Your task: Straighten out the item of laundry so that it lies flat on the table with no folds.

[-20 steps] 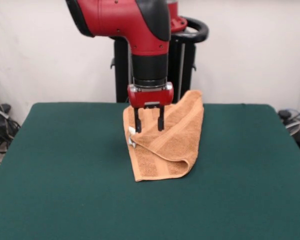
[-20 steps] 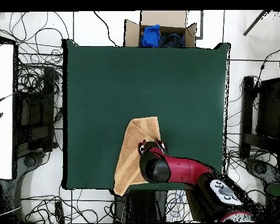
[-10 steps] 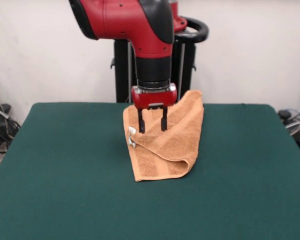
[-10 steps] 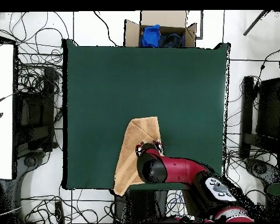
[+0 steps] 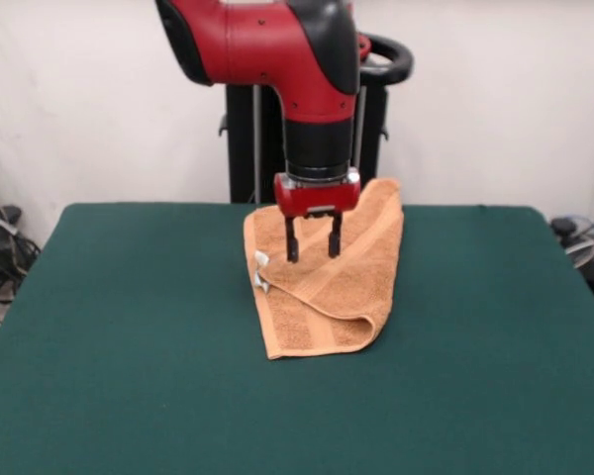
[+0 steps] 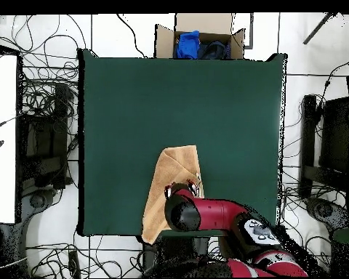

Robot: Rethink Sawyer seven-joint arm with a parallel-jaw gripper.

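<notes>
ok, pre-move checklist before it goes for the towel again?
1. End effector open: ok, fingers apart.
2. End effector empty: ok, nothing between the fingers.
3. End effector over the towel: ok, above its far half in the front view.
4. Fingers touching the cloth: cannot tell from either view.
5. Towel flat: not ok, doubled over with a rolled fold at its near corner.
6. Towel fully on the table: not ok, overhead view shows its end hanging past the table edge on the robot's side.
</notes>
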